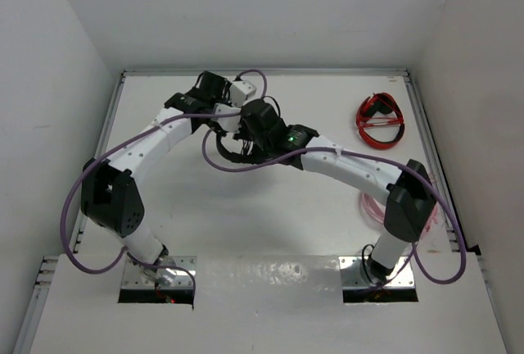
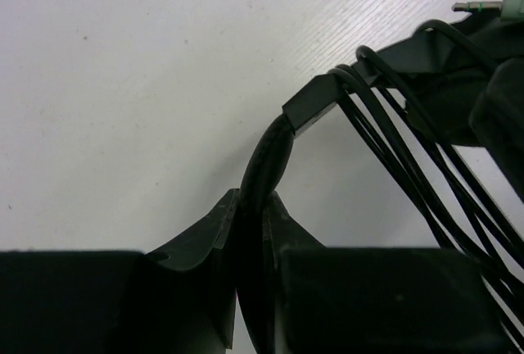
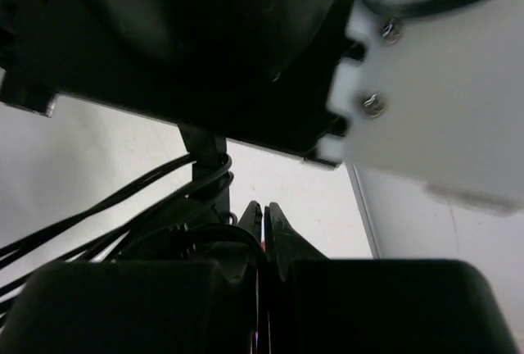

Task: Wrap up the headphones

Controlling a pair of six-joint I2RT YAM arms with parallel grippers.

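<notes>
The black headphones (image 1: 233,151) hang between my two arms over the middle of the table. In the left wrist view my left gripper (image 2: 252,198) is shut on their padded headband (image 2: 270,157). Several turns of the thin black cable (image 2: 393,157) cross the band's slider (image 2: 315,100), and the jack plug (image 2: 473,7) shows at the top right. In the right wrist view my right gripper (image 3: 264,206) is shut, with a strand of cable (image 3: 221,231) arcing into the gap between its jaws. More cable strands (image 3: 123,198) run off to the left. The earcups are mostly hidden by the arms.
A red headset (image 1: 379,120) lies at the back right of the table. A pink headset (image 1: 370,206) lies partly under my right arm. The left arm's body (image 3: 205,43) fills the top of the right wrist view. Walls enclose the table (image 1: 164,206) on three sides.
</notes>
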